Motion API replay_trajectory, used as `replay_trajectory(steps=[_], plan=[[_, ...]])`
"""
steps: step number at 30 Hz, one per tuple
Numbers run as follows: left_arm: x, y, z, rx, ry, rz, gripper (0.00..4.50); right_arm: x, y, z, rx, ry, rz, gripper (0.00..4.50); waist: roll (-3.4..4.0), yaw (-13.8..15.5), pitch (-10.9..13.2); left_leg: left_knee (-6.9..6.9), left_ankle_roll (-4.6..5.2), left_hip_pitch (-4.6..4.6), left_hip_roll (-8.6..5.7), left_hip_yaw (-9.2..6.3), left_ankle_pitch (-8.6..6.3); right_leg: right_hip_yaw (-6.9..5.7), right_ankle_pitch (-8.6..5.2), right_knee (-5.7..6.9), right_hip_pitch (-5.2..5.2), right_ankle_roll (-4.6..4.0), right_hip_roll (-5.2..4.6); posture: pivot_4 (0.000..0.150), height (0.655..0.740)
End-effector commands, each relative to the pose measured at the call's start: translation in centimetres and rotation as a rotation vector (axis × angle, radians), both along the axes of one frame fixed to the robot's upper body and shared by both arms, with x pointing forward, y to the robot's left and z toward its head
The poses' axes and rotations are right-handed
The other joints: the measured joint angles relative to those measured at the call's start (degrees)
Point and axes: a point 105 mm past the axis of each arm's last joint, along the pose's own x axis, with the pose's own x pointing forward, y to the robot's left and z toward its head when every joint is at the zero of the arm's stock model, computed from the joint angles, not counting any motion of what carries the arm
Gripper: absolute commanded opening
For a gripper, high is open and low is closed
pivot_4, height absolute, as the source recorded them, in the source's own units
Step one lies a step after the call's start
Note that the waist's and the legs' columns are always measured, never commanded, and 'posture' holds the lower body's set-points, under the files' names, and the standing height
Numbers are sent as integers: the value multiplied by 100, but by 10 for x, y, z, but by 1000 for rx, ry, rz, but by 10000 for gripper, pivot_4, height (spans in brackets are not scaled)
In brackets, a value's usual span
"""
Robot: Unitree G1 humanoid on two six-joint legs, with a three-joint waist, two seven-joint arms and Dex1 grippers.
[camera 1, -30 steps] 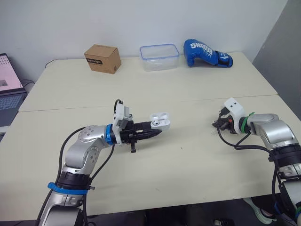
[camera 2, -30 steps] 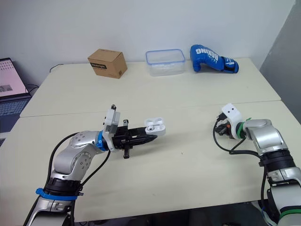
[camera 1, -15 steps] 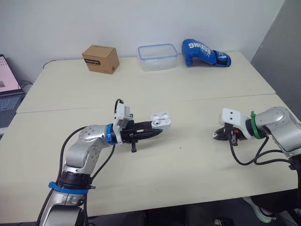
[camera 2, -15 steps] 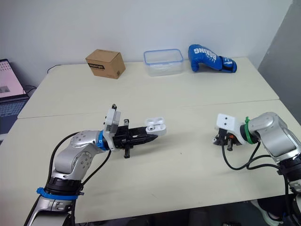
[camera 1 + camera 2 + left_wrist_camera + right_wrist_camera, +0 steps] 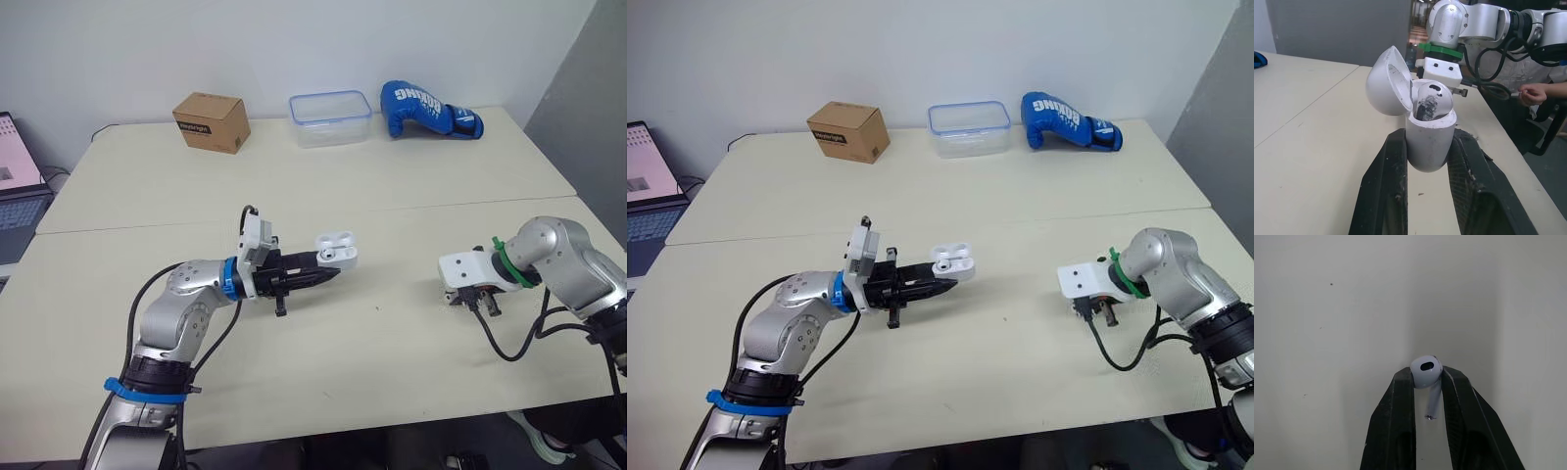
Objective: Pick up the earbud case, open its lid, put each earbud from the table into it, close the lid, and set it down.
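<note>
White earbud case (image 5: pixel 1430 139), lid open with one earbud (image 5: pixel 1431 98) seated inside, is clamped in the left gripper (image 5: pixel 329 275) above the middle of the table (image 5: pixel 392 343). The right gripper (image 5: pixel 1426 382) pinches the second earbud (image 5: pixel 1426 369) low near the table's right edge. Outstanding: seat it, close the lid, set the case down.

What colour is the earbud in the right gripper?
The earbud is white, clearest in right wrist view.
</note>
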Motion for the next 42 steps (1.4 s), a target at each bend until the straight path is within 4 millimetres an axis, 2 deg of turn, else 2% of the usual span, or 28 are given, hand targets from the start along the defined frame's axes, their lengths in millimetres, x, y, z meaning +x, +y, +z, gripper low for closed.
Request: replay_trajectory(steps=[1,8,16,25,42], plan=[[-4,0,11,-15,-59,-2,7391,2,-2,1,-28,-17,21,3990,0,4,0,0,0,0,0,0,0,-1,0,1,0,0,0,1500,7307],[-4,1,11,-14,-59,1,7391,1,-4,-5,-44,-18,54,3990,-1,4,0,2,0,3,0,-1,0,-1,0,1,3,0,0,1500,7307],[-4,0,11,-13,-60,-1,7391,1,-6,-4,-76,-27,49,32173,-1,21,-1,1,0,3,0,-3,0,-2,0,0,4,0,0,1500,7307],[-3,0,11,-15,-64,-2,7391,-9,3,8,-157,-43,125,32173,-1,16,-1,2,0,2,0,-2,0,-1,0,1,3,0,0,1500,7307],[-3,-1,10,-19,-66,3,7391,3,4,2,-312,-117,253,32173,-3,10,-2,5,0,4,0,0,0,0,0,3,5,0,0,1500,7307]])
